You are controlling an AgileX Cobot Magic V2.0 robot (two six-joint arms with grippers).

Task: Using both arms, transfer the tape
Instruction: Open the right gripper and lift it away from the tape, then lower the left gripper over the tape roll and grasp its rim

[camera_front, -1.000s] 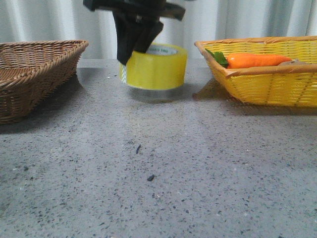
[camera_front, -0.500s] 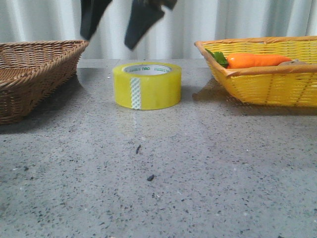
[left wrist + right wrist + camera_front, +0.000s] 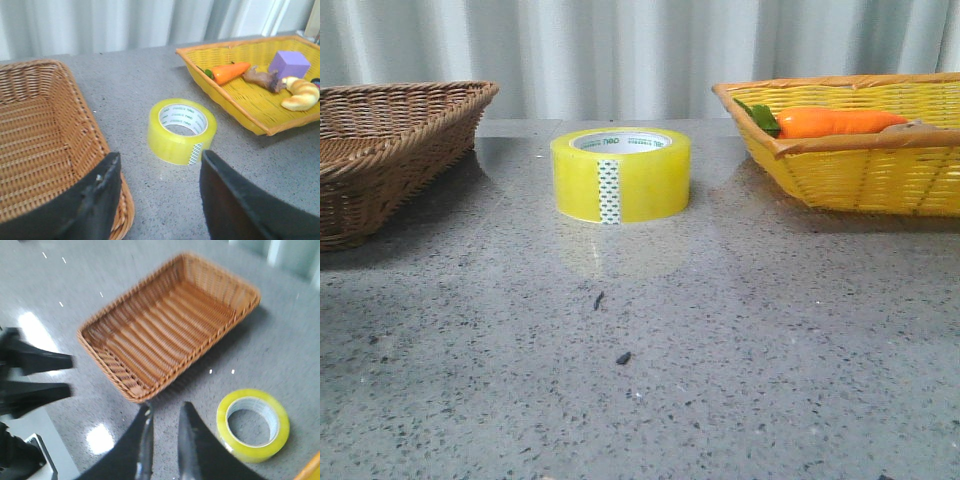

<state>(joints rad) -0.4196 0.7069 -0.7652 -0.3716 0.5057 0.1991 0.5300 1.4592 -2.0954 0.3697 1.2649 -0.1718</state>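
Front view: the tape [image 3: 621, 187] lies flat on the grey speckled surface [image 3: 650, 380], its patterned strip facing the camera, between a brown wicker basket [image 3: 390, 150] and a yellow basket [image 3: 860, 160] holding a carrot [image 3: 840, 122]; neither arm appears. Left wrist view shows the left gripper [image 3: 160, 195] with jaws wide, empty, above the roll. Right gripper [image 3: 164, 440] jaws stand narrow, holding nothing.

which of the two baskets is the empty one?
The brown wicker basket, on the robot's left of the tape. Nothing lies inside it, while the yellow basket on the right holds a carrot and other items.
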